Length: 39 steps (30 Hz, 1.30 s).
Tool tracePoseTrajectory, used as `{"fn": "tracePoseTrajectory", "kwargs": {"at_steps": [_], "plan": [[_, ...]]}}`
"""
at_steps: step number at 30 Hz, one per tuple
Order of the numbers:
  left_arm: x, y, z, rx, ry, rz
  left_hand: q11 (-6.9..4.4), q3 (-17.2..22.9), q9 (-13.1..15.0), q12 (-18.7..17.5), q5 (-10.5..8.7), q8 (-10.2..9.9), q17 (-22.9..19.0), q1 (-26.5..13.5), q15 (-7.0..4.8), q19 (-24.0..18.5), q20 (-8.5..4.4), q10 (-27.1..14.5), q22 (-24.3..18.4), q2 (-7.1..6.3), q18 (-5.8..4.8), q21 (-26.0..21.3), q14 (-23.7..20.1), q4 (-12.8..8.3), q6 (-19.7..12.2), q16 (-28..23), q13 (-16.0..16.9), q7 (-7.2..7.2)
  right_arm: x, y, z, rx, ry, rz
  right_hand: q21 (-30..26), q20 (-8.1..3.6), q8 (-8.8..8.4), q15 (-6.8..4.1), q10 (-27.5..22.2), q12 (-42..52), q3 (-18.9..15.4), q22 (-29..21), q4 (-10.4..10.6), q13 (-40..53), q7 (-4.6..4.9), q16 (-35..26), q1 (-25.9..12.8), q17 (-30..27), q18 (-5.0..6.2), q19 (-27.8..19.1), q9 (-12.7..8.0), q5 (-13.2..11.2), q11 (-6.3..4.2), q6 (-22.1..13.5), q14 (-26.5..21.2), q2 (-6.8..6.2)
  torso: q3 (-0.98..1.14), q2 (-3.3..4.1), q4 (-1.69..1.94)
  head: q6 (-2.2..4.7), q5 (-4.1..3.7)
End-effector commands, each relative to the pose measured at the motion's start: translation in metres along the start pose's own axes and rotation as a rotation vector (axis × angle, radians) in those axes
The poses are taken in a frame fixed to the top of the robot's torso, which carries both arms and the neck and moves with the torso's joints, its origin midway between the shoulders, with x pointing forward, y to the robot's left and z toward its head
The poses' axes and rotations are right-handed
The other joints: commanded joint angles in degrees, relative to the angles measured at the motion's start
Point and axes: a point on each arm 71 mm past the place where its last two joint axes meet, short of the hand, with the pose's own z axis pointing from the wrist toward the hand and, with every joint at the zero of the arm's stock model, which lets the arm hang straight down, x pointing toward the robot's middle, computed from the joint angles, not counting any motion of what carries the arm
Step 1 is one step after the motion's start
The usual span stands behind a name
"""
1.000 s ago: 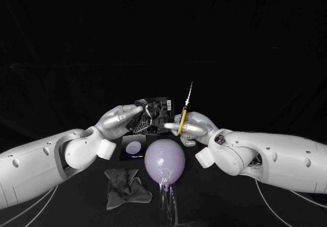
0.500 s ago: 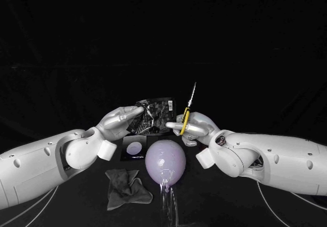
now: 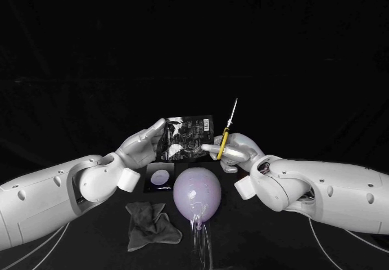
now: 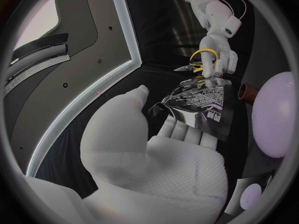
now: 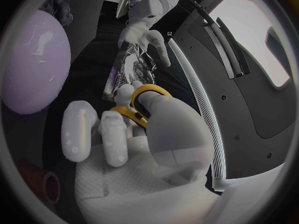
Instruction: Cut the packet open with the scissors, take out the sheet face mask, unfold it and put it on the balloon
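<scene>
Your left hand (image 3: 143,147) is open at one side edge of the packet (image 3: 188,138), while your right hand grips it by the other edge and holds it upright above the table (image 3: 239,244). Your right hand (image 3: 235,151) holds the scissors (image 3: 226,132) by their yellow handle, blades pointing up, just beside the packet's other edge. Below both hands the balloon (image 3: 197,193) lies on the table, with a dark card (image 3: 161,176) just beside it and a grey cloth (image 3: 150,225) near it.

No lettering can be read anywhere: the dark packet (image 3: 190,138) carries pale printed lines across its crinkled face, clearest in the left wrist view, and the small dark card (image 3: 159,177) bears a pale oval mark, all too blurred to make out.
</scene>
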Motion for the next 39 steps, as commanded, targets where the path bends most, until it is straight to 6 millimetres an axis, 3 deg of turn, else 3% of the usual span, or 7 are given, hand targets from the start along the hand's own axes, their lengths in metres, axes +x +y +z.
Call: {"fn": "tracePoseTrajectory", "kwargs": {"at_steps": [1,7,19,23,28,34,39], "plan": [[-0.001,-0.001,0.001,0.004,-0.025,0.011,0.09,-9.4,-0.4,0.4,0.01,-0.5,-0.1,0.6,0.09,-2.1,-0.06,-0.9,0.1,3.02,-1.16,-1.0,-1.1,0.0,-1.1,-0.3,0.1,5.99,-0.004,0.000,0.000,-0.003,-0.045,-0.029,-0.1,-0.49,0.32,-0.52,18.5,54.5,0.4,8.7,0.3,11.5,-0.57,0.2,0.6,15.1,0.68,0.0,2.4,0.2,-3.13,0.6,6.0,1.09,-0.01,0.03,-0.02,0.14,0.15],[-0.002,0.000,0.001,-0.003,-0.032,0.032,0.17,-15.9,-0.8,0.4,-0.01,-0.8,-0.4,2.1,0.20,-4.4,0.00,-1.4,-0.1,2.06,-1.53,-1.8,-2.4,0.5,-1.8,-0.3,0.1,6.13,-0.007,-0.001,0.001,0.005,-0.055,-0.038,-0.2,-0.54,0.46,-0.56,18.5,54.4,0.6,8.7,0.2,11.5,-0.59,0.2,0.7,15.1,0.69,0.0,2.7,0.2,-3.16,0.4,6.0,1.08,-0.01,0.02,0.02,0.35,0.31],[0.006,0.009,0.008,-0.065,0.003,0.096,-0.14,-14.9,-0.4,0.7,-0.07,-0.3,0.1,19.5,-0.02,-2.4,-0.08,-1.1,0.1,3.22,-1.01,-1.2,-0.7,-2.1,-0.6,0.5,0.2,5.69,0.000,0.000,0.005,0.000,-0.046,-0.047,-0.2,-0.58,0.56,-0.59,18.4,54.2,0.7,8.7,0.1,11.4,-0.61,0.2,0.7,15.1,0.71,0.0,3.0,0.2,-3.18,0.3,6.0,1.06,0.02,0.03,-0.04,0.50,0.46],[0.008,0.011,0.010,-0.074,0.010,0.096,-0.50,-15.0,0.1,1.4,-0.06,0.1,0.5,22.8,-0.64,4.2,-0.19,0.9,0.8,4.02,1.16,1.1,1.5,-3.0,0.1,1.6,0.2,0.76,0.004,0.001,0.007,-0.001,-0.037,-0.048,-0.2,-0.58,0.56,-0.59,18.4,54.2,0.7,8.7,0.1,11.4,-0.61,0.2,0.7,15.1,0.71,0.0,3.0,0.2,-3.18,0.3,6.0,1.06,0.03,0.02,-0.08,0.55,0.49],[0.011,0.013,0.014,-0.077,0.011,0.092,-1.72,-15.5,-1.1,1.3,-0.06,-0.7,0.6,24.4,-1.42,6.5,-0.14,2.0,0.7,4.74,2.63,1.7,2.7,-3.5,-2.7,2.0,0.2,-0.96,0.010,0.001,0.010,-0.002,-0.025,-0.047,-0.3,-0.60,0.62,-0.60,18.4,54.2,0.8,8.6,0.1,11.4,-0.62,0.2,0.7,15.1,0.72,-0.1,3.1,0.2,-3.19,0.3,6.0,1.05,0.04,0.02,0.00,0.59,0.58],[0.011,0.014,0.018,-0.078,-0.013,0.098,-1.22,-15.7,-1.0,0.8,-0.06,-0.5,0.6,25.2,-1.35,6.3,-0.03,1.8,0.3,4.93,2.55,1.2,3.0,-3.8,-2.4,2.1,0.1,-0.42,0.018,0.002,0.013,-0.003,-0.003,-0.046,-0.4,-0.61,0.67,-0.60,18.4,54.1,0.8,8.6,0.0,11.3,-0.62,0.2,0.7,15.1,0.75,-0.1,3.3,0.2,-3.20,0.2,6.0,1.02,0.00,0.03,-0.04,0.52,0.63],[0.009,0.015,0.018,-0.087,-0.044,0.106,-1.39,-16.1,-0.5,0.6,-0.05,0.2,0.6,25.6,-1.33,5.0,0.00,2.0,0.0,5.50,2.06,0.0,3.1,-3.6,-0.5,2.0,0.2,3.22,0.022,0.002,0.015,-0.003,0.014,-0.048,-0.4,-0.61,0.67,-0.60,18.4,54.1,0.8,8.6,0.0,11.3,-0.62,0.2,0.7,15.1,0.75,-0.1,3.3,0.2,-3.20,0.2,6.0,1.02,-0.01,0.04,0.01,0.53,0.53]]}}
